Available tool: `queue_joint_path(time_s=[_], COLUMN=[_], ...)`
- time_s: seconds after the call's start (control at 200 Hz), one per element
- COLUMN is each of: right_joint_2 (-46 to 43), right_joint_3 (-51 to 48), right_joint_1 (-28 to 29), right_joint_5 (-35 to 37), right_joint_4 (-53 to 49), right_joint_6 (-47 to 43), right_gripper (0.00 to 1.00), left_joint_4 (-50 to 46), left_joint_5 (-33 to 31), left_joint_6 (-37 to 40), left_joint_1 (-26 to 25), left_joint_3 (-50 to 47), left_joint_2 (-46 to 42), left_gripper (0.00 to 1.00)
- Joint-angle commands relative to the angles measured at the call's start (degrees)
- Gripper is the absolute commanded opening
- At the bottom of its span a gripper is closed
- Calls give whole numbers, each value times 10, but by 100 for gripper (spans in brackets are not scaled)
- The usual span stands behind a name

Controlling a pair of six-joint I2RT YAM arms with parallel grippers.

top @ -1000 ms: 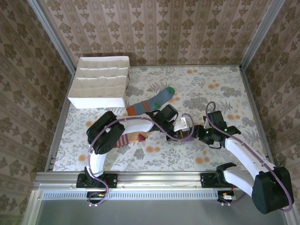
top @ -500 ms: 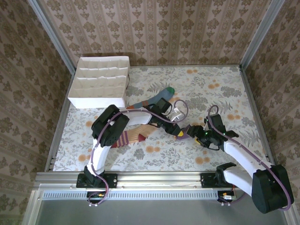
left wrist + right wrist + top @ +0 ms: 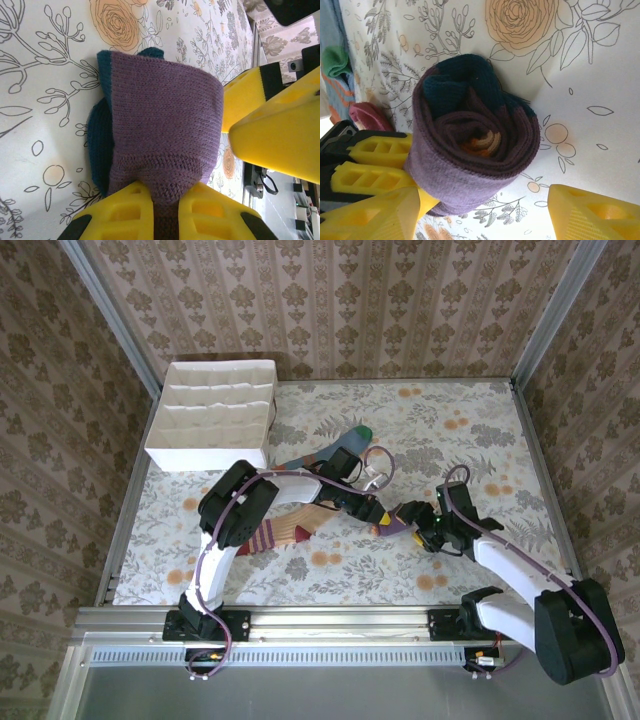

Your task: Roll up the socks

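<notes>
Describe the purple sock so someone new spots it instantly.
On the floral table, look just right of centre, near side. The purple sock sits there pinched in the left gripper. It is the one rolled into a bundle, teal showing at one end; the grey-blue sock and striped sock lie unrolled.

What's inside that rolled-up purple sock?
The open end of the purple sock shows a teal fold, then spiralled dark purple layers around a small orange patch at the core. Anything deeper is covered by the outer wrap.
</notes>
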Motion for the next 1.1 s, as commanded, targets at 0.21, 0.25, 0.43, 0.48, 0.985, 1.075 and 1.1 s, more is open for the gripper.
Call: queue_joint_path(time_s=[0.21,0.25,0.43,0.48,0.985,1.075,1.1], right_joint_2=[76,86,128,141,319,332,333], right_joint_3=[35,42,62,67,172,201,210], right_joint_1=[7,8,8,8,59,76,81], right_joint_5=[16,15,11,10,21,32,39], right_joint_4=[45,46,56,61,0,-19,-30], right_joint_6=[24,20,11,11,-44,-95,-113], right_gripper=[70,70,70,71,20,4,1], left_joint_4=[-37,-39,-43,-45,-85,-80,-76], left_joint_5=[-46,-45,-40,-37,-71,-87,-93], left_joint_6=[-11,-9,-8,-8,83,114,122], left_joint_1=[0,-1,0,0,-8,-9,-9], left_joint_3=[-18,-17,-13,-11,-5,-15,-20], left_joint_2=[38,39,44,46,23,2,-7], left_gripper=[0,0,0,0,11,23,26])
